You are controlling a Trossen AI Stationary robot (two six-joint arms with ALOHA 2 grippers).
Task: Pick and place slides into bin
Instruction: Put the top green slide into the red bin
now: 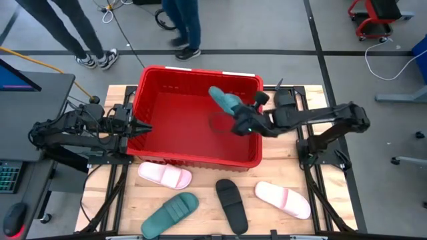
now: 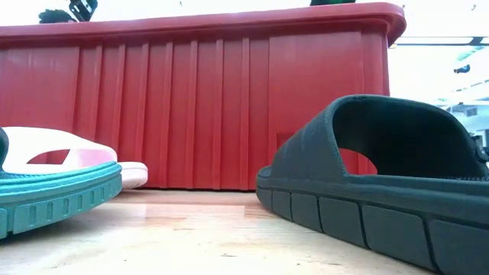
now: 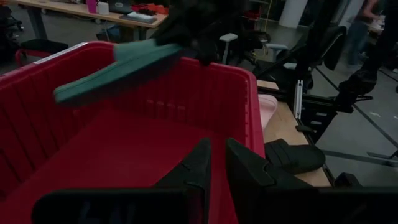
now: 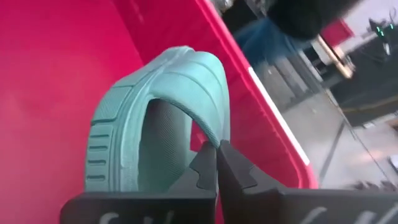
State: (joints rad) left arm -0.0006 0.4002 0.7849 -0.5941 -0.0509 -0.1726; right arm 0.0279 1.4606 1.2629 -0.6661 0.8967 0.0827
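The red bin (image 1: 150, 90) stands at the table's middle. My right gripper (image 1: 241, 125) is shut on a green slide (image 1: 223, 100) above the bin's right half; the slide also shows in the left wrist view (image 3: 118, 68). My left gripper (image 1: 143, 127) is slightly open and empty just inside the bin's left wall (image 3: 25, 118). A pink slide (image 1: 165, 175), a second green slide (image 1: 170, 213), a black slide (image 1: 231, 203) and another pink slide (image 1: 283, 199) lie sole down on the table in front of the bin. My right gripper pinches the edge of the green slide's wide strap (image 4: 208, 134) between its two fingertips. The fingers come from the table's right side, slanting down. The slide is lifted clear above the bin floor, tilted, and reaches away from the gripper toward the bin's far wall.
In the low view the black slide (image 2: 367, 176) and the green slide (image 2: 53, 195) lie close in front of the bin's near wall (image 2: 214, 107). People stand beyond the table's far edge (image 1: 180, 27). Bare wood shows between the slides.
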